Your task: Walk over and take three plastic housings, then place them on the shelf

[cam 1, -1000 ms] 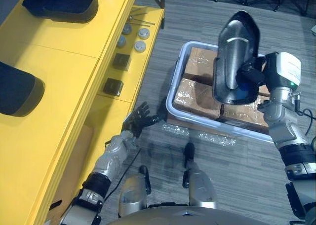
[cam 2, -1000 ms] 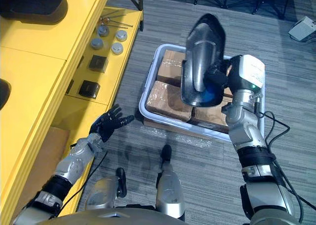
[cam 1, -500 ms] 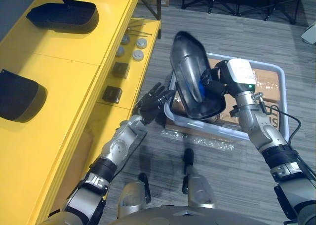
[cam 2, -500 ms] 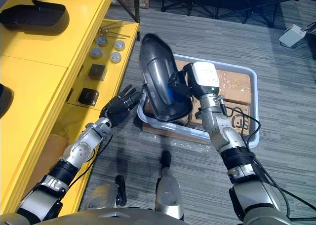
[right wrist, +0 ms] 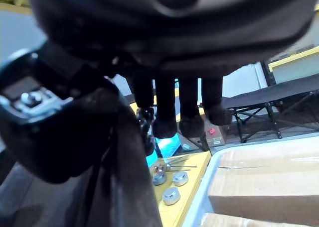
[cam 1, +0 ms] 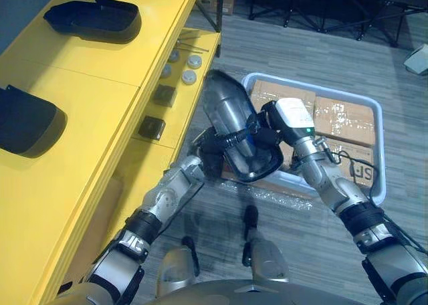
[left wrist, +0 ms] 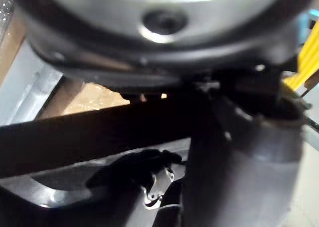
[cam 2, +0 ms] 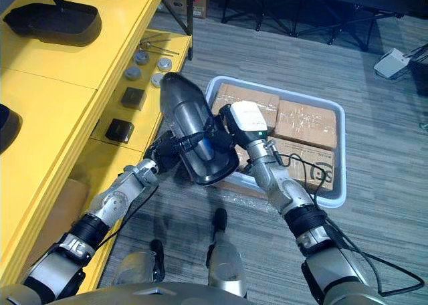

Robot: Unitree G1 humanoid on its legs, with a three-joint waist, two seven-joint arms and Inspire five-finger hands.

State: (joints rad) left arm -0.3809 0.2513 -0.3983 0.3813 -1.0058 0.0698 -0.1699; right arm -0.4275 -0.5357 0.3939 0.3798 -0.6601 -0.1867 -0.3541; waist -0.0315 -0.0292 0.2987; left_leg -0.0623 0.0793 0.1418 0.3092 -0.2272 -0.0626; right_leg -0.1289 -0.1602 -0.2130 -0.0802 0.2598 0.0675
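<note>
A dark plastic housing (cam 1: pixel 231 121) with a glossy grey outer shell hangs tilted over the floor, between the yellow shelf (cam 1: pixel 87 71) and the tote. My right hand (cam 1: pixel 266 134) is shut on its lower end from the right. My left hand (cam 1: pixel 208 154) has come up from the left, and its fingers (cam 2: pixel 182 144) are spread open, with the thumb across the shell. Two more dark housings rest on the shelf top, one at the far end (cam 1: pixel 93 17) and one near the left edge (cam 1: pixel 27 121).
A pale blue tote (cam 1: pixel 376 154) holding wrapped cardboard boxes stands on the carpet to the right. The shelf's lower level carries round grey caps (cam 1: pixel 187 61) and small black blocks (cam 1: pixel 152 126). Black stand legs (cam 2: pixel 301 17) cross the floor farther back.
My right hand has carried the housing left and down, away from above the tote. My left hand has risen to the housing, still open and spread. The camera view has shifted too.
</note>
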